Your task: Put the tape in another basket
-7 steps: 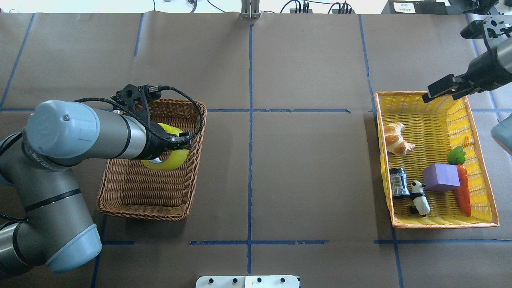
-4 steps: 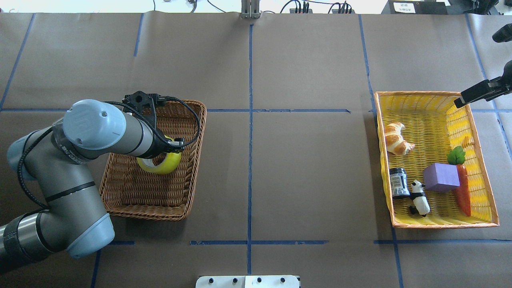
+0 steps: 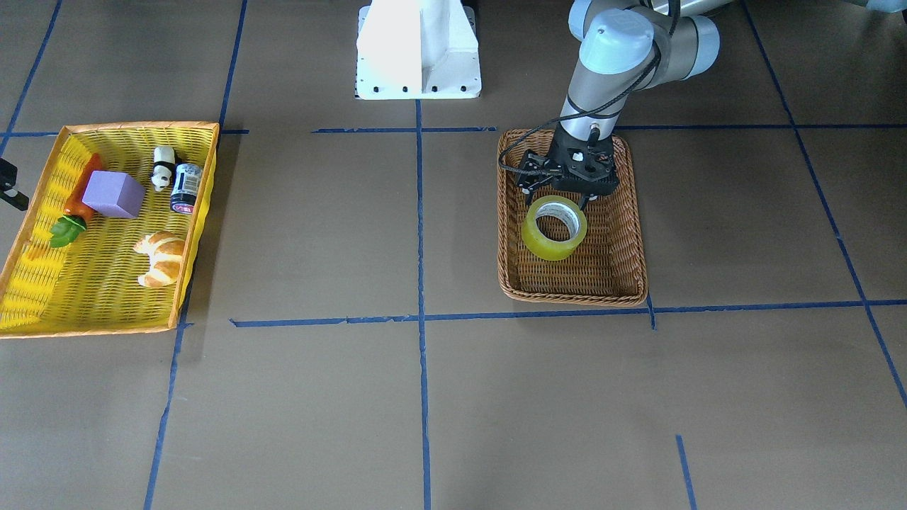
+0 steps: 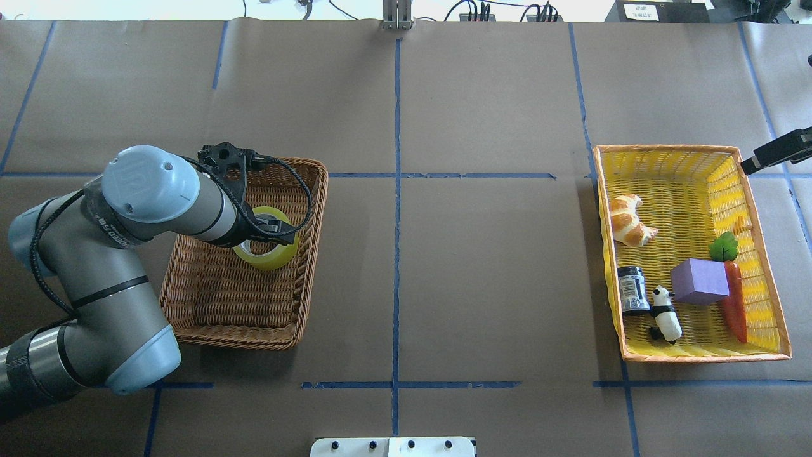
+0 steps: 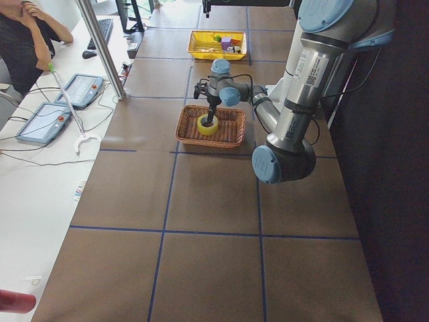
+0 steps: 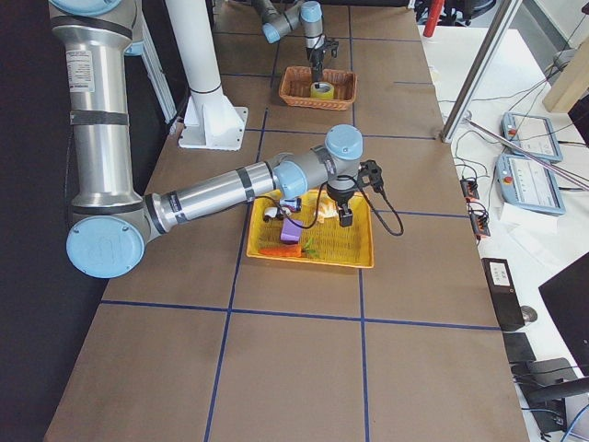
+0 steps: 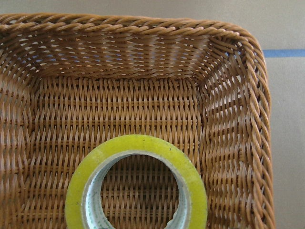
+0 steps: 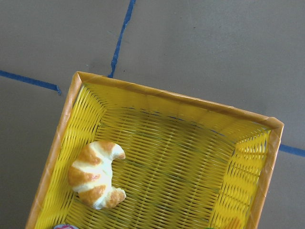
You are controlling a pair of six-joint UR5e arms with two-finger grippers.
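Note:
The tape [image 4: 271, 253], a yellow-green roll with a pale core, is inside the brown wicker basket [image 4: 209, 311] at its far right part. In the front-facing view the tape [image 3: 554, 228] lies flat with its hole facing up. My left gripper [image 4: 271, 225] is open just above the roll, holding nothing. The left wrist view shows the roll [image 7: 136, 183] resting on the woven floor [image 7: 119, 105]. My right gripper [image 4: 775, 153] hangs beyond the far right corner of the yellow tray, with its fingers apart and holding nothing.
The yellow, orange-rimmed tray [image 4: 694, 357] at the right holds a croissant [image 4: 628, 220], a purple block [image 4: 699, 281], a carrot [image 4: 734, 304], a dark jar [image 4: 632, 289] and a panda figure [image 4: 665, 314]. Blue tape lines cross the brown table cover.
My left gripper has lowered the tape into the wicker basket and the roll has turned flatter. My right arm has drawn back to the right, away from the yellow tray.

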